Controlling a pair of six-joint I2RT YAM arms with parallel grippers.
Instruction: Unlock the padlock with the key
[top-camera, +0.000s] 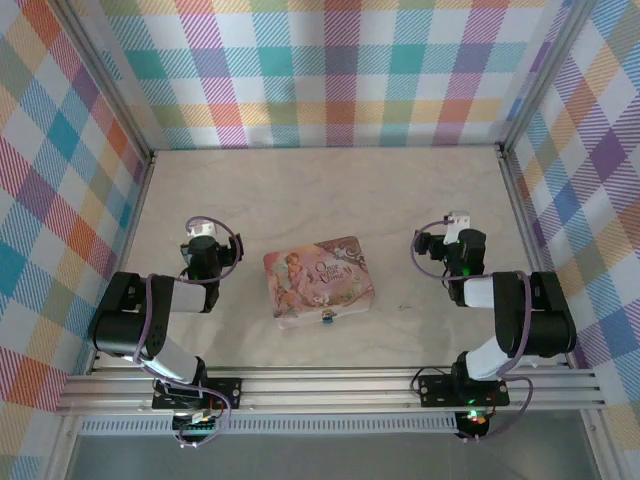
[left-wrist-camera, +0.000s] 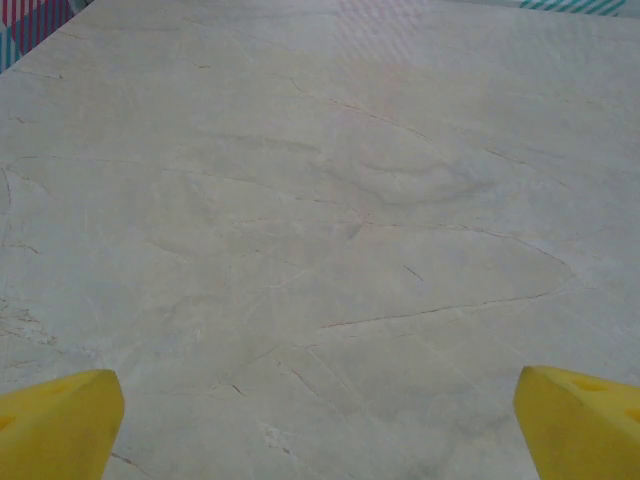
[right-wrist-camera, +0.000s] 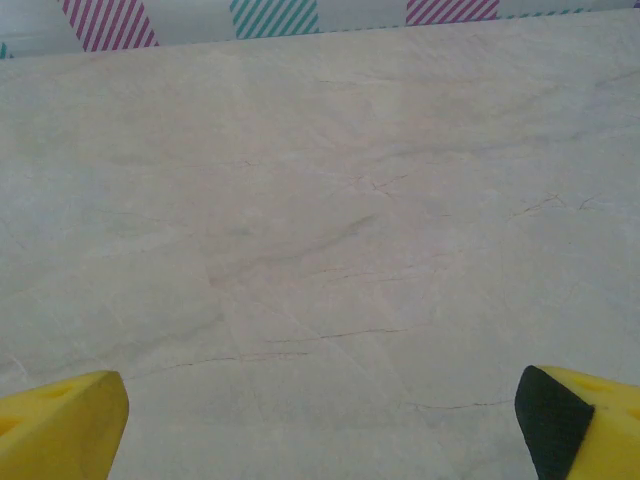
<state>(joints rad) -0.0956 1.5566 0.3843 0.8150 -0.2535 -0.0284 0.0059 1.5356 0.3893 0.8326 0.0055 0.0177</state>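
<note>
Both pincers are released. On the L pincer (left-wrist-camera: 320, 432), the 2 yellow fingertips (left-wrist-camera: 60, 425) sit wide apart at the near corners of the left wrist view. There's bare marbled worktop (left-wrist-camera: 320, 200) between them and nothing is gripped. The R pincer (right-wrist-camera: 320, 428) is the same: fingertips (right-wrist-camera: 62, 425) spread wide over bare worktop, nothing held.

From above, the padlock (top-camera: 327, 319) is a tiny blue-teal item right at the near edge of the pink illustrated tin (top-camera: 318, 275), approx mid-edge. It's too small to tell whether it hangs on the tin's clasp or just lies against it. The tin lies flat mid-worktop, lid up, slightly skewed, between the 2 arms.

The L arm (top-camera: 150, 315) is left of the tin w/ its wrist pointing far. The R arm (top-camera: 515, 320) is well right of the tin, wrist also pointing far. Both pincers are apart from the tin & padlock. Plaid walls (top-camera: 330, 70) close in the left, right & far sides.
</note>
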